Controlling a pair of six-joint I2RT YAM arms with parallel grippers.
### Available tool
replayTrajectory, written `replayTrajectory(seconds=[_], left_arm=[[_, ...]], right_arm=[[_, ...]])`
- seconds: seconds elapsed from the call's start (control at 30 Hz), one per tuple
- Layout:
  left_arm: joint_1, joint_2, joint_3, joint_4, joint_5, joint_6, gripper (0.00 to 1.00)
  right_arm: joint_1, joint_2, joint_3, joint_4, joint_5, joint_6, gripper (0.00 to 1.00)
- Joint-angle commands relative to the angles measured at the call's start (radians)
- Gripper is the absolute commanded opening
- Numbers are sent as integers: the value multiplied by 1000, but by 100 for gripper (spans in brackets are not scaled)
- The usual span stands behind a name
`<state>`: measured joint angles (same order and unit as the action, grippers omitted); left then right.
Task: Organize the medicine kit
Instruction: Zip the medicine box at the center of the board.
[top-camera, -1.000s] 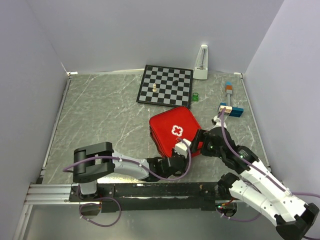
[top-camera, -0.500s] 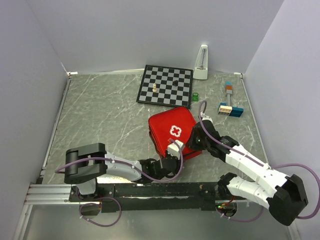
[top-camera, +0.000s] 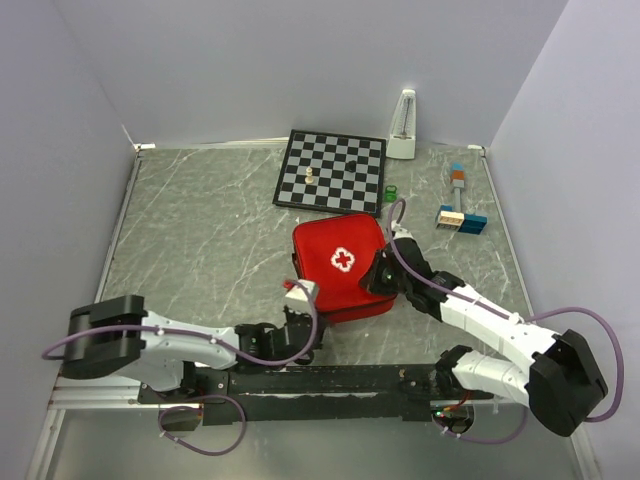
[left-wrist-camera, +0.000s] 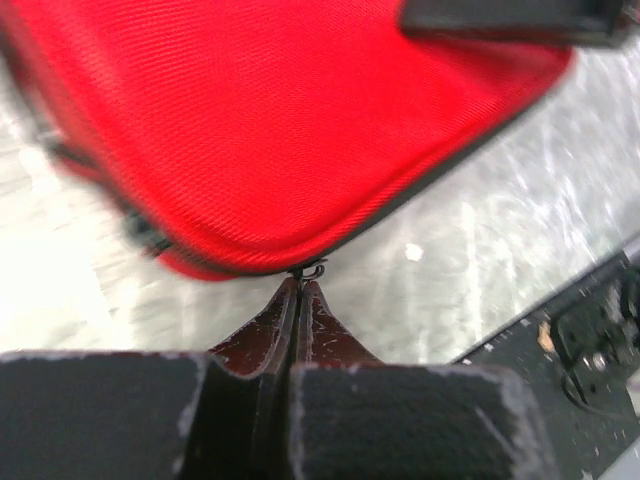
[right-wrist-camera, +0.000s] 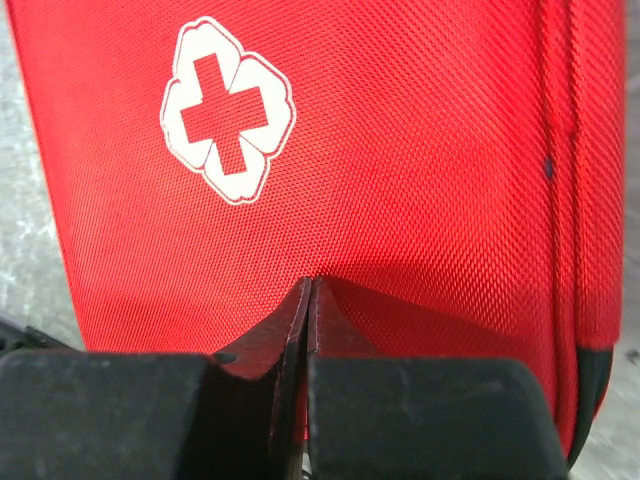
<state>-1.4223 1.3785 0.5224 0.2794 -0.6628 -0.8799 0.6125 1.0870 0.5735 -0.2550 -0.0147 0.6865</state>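
left fingers (left-wrist-camera: 262, 335) were clamped shut on the zip pull (left-wrist-camera: 312, 270) at the medicine kit (top-camera: 330, 285) edge; right fingers (right-wrist-camera: 268, 335) were closed, tips pressing its top.

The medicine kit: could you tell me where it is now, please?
Top external view: the red medicine kit lies right of centre, just nearer than the chessboard, with the right gripper at its right edge.

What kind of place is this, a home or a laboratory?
Probably a robot test booth, not a home: plain white panels enclose a marble-pattern table, and unrelated props, a chessboard, a metronome and a medicine kit, sit there.
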Motion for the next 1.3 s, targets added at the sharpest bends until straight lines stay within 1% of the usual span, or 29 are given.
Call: replayTrajectory(seconds=[0.0,0.2,0.4,0.5,0.63,0.7,0.8,0.87,0.93,1.07,1.13,1.2,1.23,1.27], left_arm=[[0,-117,-51,-253,-201,-187,1],[2,-271,-105,-472,-303,-356,1],[25,-357,-125,-614,-366,-461,1],[89,-403,-159,-571,-334,-417,1],[216,-455,-222,-404,-241,-274,1],[256,-444,-228,-350,-213,-222,1],[276,-400,-203,-303,-207,-173,1],[283,-366,-167,-331,-221,-192,1],[283,-368,-153,-373,-230,-214,1],[283,-459,-173,-488,-254,-281,1],[283,-525,-182,-564,-258,-321,7],[283,-597,-190,-612,-253,-343,22],[283,-628,-197,-612,-242,-334,31],[284,-659,-202,-612,-235,-321,41]], right_arm=[[-13,76,-78,-107,36,-38,0],[-13,93,-72,-101,22,-64,0],[-5,132,-55,-96,-25,-102,0],[4,143,-47,-96,-28,-110,0],[15,157,-38,-98,-33,-119,0],[18,166,-35,-99,-34,-123,0],[23,172,-31,-101,-34,-124,0],[24,175,-29,-102,-34,-124,0],[24,174,-31,-102,-34,-123,0],[24,166,-35,-101,-37,-125,0],[24,154,-38,-98,-39,-125,0],[24,140,-41,-92,-41,-122,0],[23,131,-46,-89,-44,-122,0],[24,120,-47,-87,-47,-119,4]])
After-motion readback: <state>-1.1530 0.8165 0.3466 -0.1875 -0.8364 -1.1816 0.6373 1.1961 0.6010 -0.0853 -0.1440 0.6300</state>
